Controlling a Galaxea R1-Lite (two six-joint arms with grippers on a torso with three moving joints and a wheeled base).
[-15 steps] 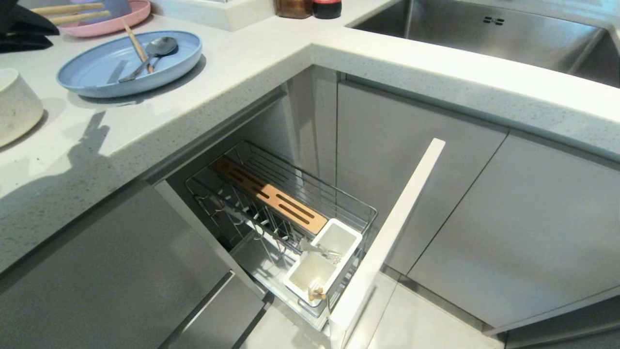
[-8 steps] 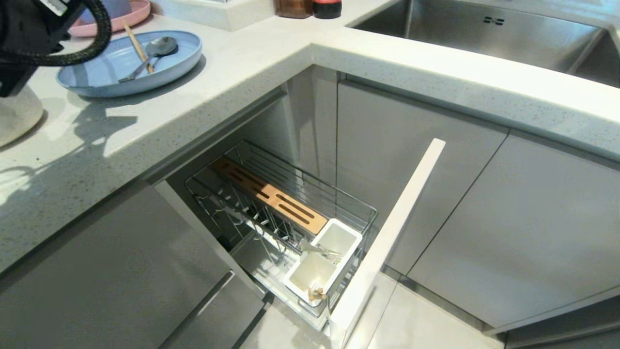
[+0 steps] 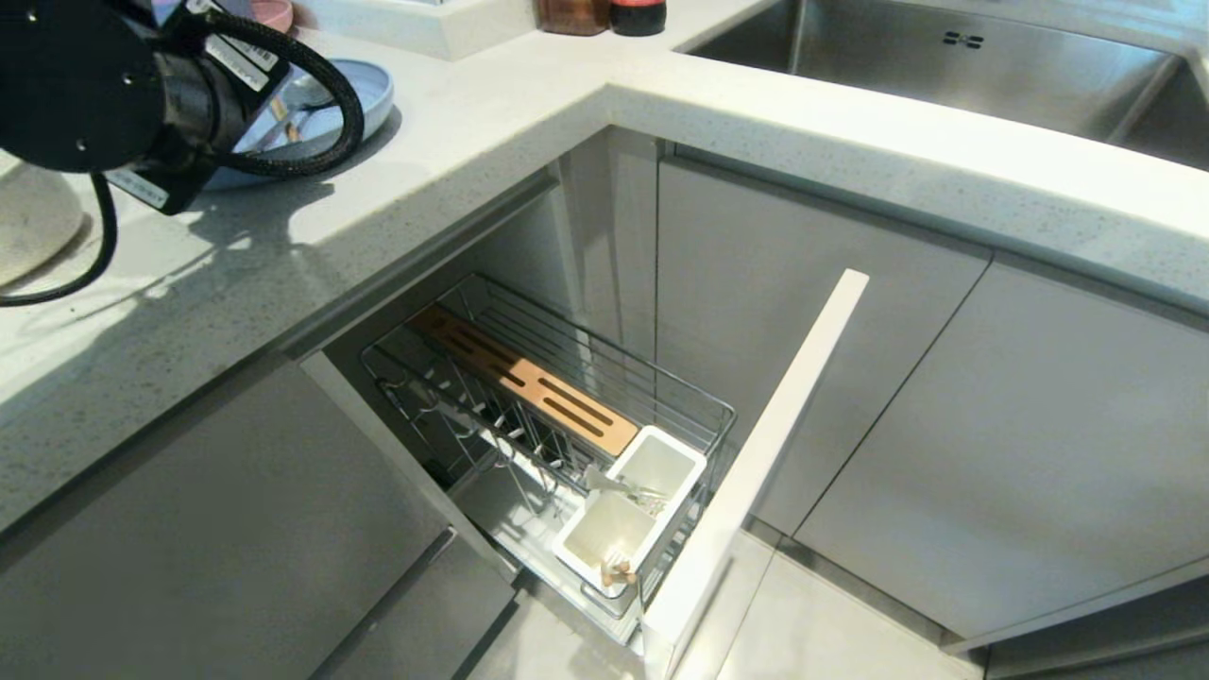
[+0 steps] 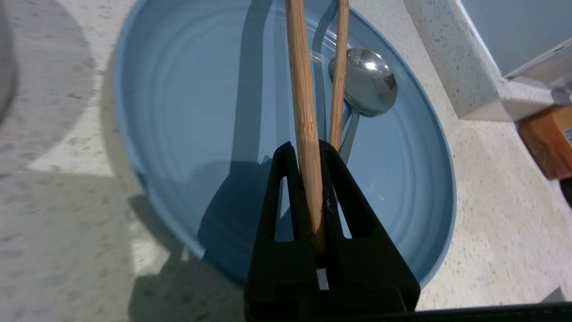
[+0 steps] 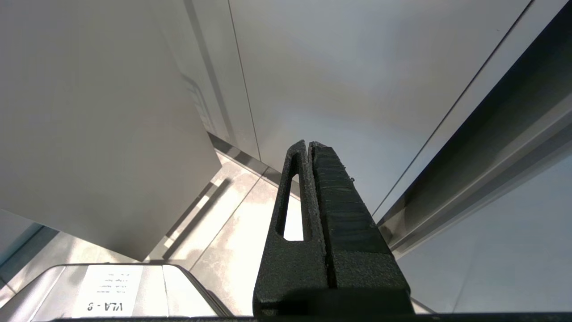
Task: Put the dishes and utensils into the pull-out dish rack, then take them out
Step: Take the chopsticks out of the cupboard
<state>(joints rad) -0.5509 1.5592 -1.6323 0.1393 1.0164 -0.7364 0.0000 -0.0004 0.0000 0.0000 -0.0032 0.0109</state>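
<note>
Chopsticks point(image 4: 304, 103) lead the action at the worktop's far left corner, where the left gripper point(image 4: 308, 156) hangs over the blue plate point(image 4: 187, 134) with its fingers pinched tight on one wooden stick. The second stick point(image 4: 339, 76) lies just beside it, seemingly outside the pinch, though whether it is lifted or resting cannot be told. A metal spoon point(image 4: 364, 82) sits in the plate, bowl up, right alongside; other dishes stand apart on the worktop. From the head camera the left arm point(image 3: 85, 85) covers most of the plate, and an off-white bowl point(image 3: 33, 222) peeks out at the worktop's left edge.

Moving right, below the worktop's inner corner, the dish rack point(image 3: 548, 416) stands pulled out, its front panel point(image 3: 756, 453) swung clear so there is room to reach in from above. Its bamboo strip point(image 3: 524, 378) runs along the wire basket, and two white cups point(image 3: 633, 510) sit at the panel end; cutlery already lies across them, and something light-wood pokes from the nearer one. Those cups look like where the held stick belongs, standing upright.

Further right comes the steel sink point(image 3: 945, 66). The right gripper point(image 5: 308, 147) hangs low by the cabinet doors, fingers pressed together on nothing, parked.
</note>
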